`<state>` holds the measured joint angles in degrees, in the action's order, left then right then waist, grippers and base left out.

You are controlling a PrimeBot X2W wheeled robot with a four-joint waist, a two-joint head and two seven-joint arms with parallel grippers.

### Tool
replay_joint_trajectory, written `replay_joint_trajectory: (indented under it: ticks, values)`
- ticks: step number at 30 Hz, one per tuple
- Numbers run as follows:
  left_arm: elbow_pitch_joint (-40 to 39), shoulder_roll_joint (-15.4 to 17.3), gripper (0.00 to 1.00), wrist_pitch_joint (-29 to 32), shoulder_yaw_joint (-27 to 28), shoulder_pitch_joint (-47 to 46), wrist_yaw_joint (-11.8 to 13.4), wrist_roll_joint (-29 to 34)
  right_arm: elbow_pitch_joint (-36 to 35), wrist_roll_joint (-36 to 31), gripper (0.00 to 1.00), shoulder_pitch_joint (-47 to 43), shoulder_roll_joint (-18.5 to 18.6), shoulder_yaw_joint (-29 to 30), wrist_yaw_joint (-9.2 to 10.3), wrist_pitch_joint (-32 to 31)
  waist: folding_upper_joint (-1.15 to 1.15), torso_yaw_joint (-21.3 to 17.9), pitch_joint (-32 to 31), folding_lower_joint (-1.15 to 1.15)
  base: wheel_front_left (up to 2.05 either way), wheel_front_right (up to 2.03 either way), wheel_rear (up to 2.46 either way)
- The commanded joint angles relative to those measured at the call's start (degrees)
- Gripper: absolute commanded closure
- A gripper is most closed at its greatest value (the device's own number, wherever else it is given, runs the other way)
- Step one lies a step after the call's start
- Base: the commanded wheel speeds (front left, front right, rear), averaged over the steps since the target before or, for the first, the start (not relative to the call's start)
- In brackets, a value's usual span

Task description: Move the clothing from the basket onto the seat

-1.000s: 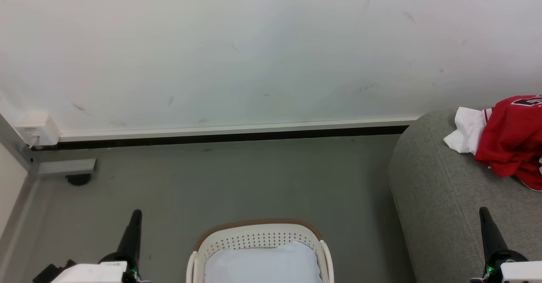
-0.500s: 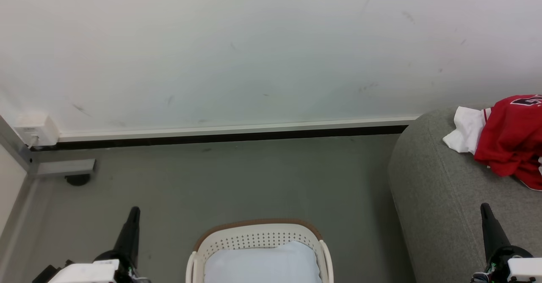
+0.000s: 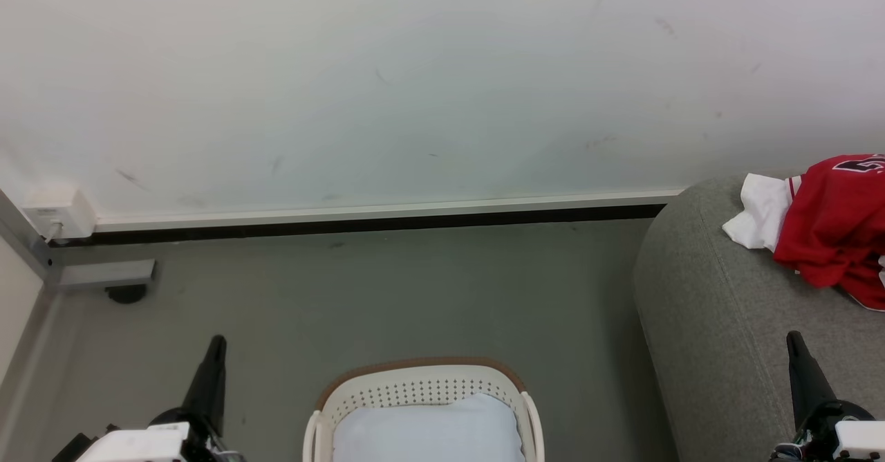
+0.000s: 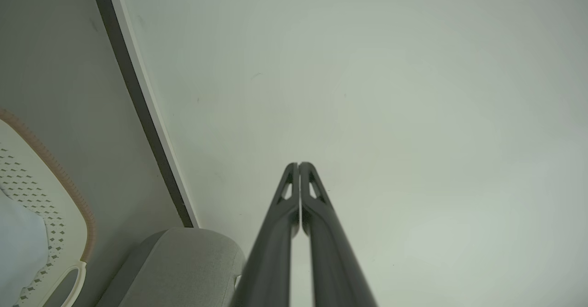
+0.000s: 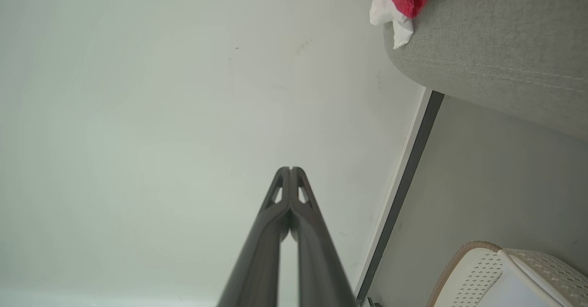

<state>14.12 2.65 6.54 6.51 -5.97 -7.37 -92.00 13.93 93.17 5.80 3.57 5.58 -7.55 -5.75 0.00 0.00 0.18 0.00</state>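
The left gripper [image 3: 216,348] has its two fingers pressed together with nothing between them, as the left wrist view makes plain. The right gripper [image 3: 796,346] is likewise closed and empty. Both point up toward the wall [image 3: 415,88], low and well apart, which reads as a parked pose rather than a reach. Between the two, nearer the left one, stands the basket [image 3: 422,366]. Inside it lies a pale cushion [image 3: 429,424], with no garment on the part that shows. The right gripper shows against the near part of the seat [image 3: 705,296]. Beyond its tip, on the seat's top near the rounded end, lies the jersey [image 3: 833,227], and the white garment [image 3: 760,213] touches it on the side toward the basket. Both lie crumpled, as dropped cloth does, so I judge the move done and the arms parked clear because nothing is left to fetch. Not everything can be checked. The basket's near half is cut off by the bottom edge, so cloth under or in front of the cushion can't be ruled out. The jersey runs off the right edge with its numerals only partly showing, and both gripper bases are cropped too.
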Motion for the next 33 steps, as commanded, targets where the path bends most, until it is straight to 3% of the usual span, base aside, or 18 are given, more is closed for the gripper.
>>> replay_joint_trajectory:
  ticks: [1, 33]
  values:
    - [-0.18, 0.42, 1.00, 0.21, 0.18, -0.47, -0.22, -0.74, 0.13, 0.01, 1.00, 0.65, -0.01, 0.15, 0.12, -0.24, 0.00, 0.00, 0.00, 0.00, 0.00, 0.00, 0.00]
    - [-0.19, 0.41, 1.00, 0.20, 0.15, -0.46, -0.22, -0.75, 0.15, -0.36, 1.00, 0.70, -0.26, 0.52, 0.12, -0.51, 0.00, 0.00, 0.00, 0.00, 0.00, 0.00, 0.00]
